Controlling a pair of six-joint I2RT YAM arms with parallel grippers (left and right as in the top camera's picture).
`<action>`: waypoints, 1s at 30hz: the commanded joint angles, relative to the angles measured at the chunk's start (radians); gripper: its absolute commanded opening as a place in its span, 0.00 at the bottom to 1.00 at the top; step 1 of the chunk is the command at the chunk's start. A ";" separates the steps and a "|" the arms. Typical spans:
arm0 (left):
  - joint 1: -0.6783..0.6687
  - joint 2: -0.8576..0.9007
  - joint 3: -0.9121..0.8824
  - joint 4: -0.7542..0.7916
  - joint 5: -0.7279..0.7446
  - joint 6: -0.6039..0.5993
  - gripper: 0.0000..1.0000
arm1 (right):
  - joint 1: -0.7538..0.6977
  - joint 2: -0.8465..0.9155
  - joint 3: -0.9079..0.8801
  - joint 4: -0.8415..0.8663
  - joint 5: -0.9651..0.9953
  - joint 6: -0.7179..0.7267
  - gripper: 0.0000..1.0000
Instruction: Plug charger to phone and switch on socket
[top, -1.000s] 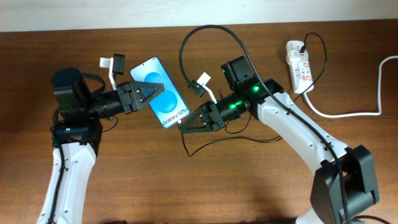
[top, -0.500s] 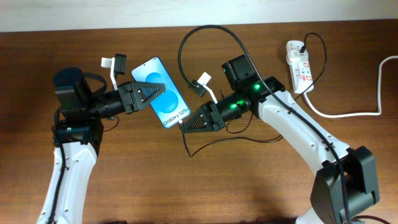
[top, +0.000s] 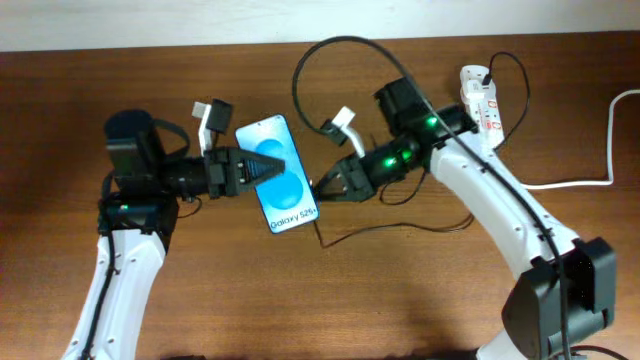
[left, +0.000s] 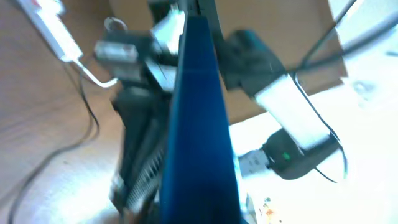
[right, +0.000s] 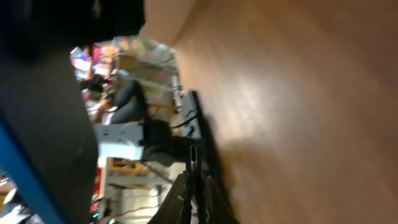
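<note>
Now the left gripper (top: 262, 170) pinches the phone (top: 283, 190) mid-frame. The right gripper (top: 325, 190) squeezes the charger (top: 340, 41) tip beside it. Phone looks slippery, so hold its edges. Charger looks floppy, so hold near the tip.

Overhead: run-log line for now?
left gripper: shut on phone | right gripper: shut on charger, near phone's lower edge | socket: not gripped

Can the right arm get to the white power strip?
Probably yes: the power strip lies uncovered beside that arm. But the right gripper is shut on the charger near the phone, so it isn't free.
</note>
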 joint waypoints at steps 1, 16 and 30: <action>0.002 -0.021 -0.006 0.002 0.089 -0.010 0.00 | 0.005 0.000 0.035 -0.030 0.063 -0.040 0.04; 0.003 0.125 -0.006 0.003 -0.050 0.039 0.00 | 0.005 -0.003 0.035 -0.407 0.104 -0.312 0.04; 0.003 0.211 -0.006 0.071 0.031 0.037 0.00 | 0.153 -0.005 0.034 -0.239 0.211 -0.292 0.04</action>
